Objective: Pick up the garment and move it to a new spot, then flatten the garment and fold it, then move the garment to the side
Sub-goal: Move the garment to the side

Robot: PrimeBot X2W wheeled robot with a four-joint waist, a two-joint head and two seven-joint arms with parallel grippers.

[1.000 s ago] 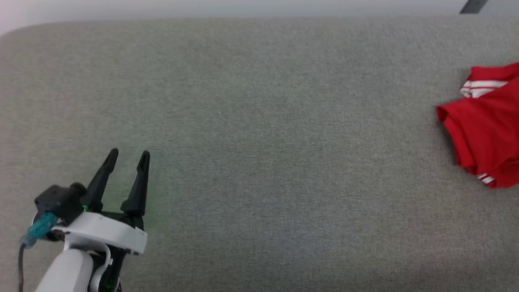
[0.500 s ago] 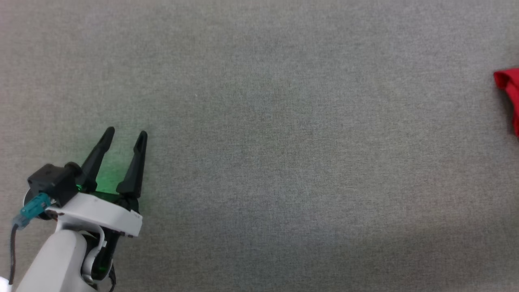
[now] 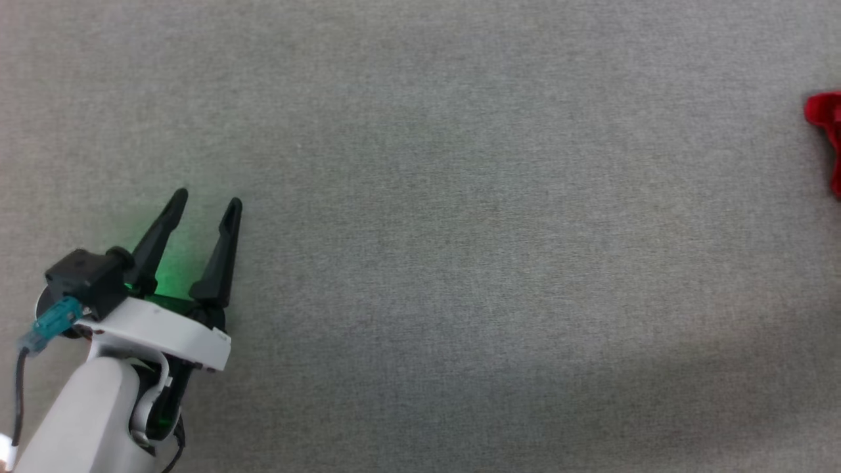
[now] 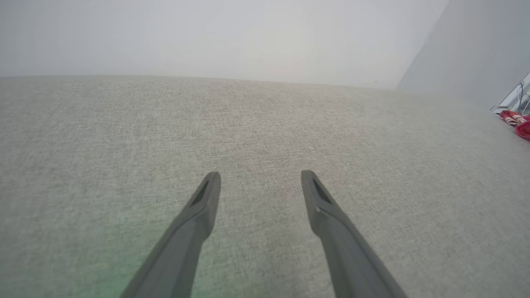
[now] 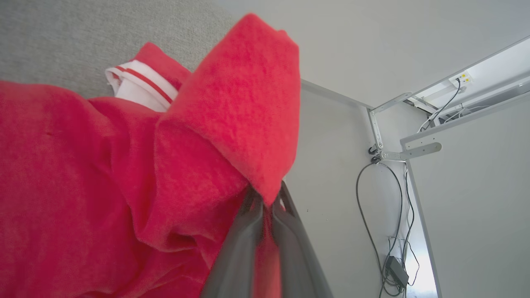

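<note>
Soft, even light on the grey counter (image 3: 460, 164); a green glow (image 3: 172, 276) tints it by the left claw (image 3: 207, 198), and a faint shadow (image 3: 690, 387) dims its near right side.

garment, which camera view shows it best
The right wrist view: the garment is close up, red cloth and striped white sleeve trim, pinched in the right gripper. Head and left wrist views catch a red scrap at their right edge.

The garment (image 3: 826, 128) is cut by the head view's right edge, leaving one small red lobe. In the left wrist view the garment (image 4: 514, 121) is a tiny red-and-white scrap at the right edge (too small to read any print). In the right wrist view its folds run off the left and bottom edges and cover the tips of the right gripper (image 5: 267, 207), whose jaws pinch the cloth.
</note>
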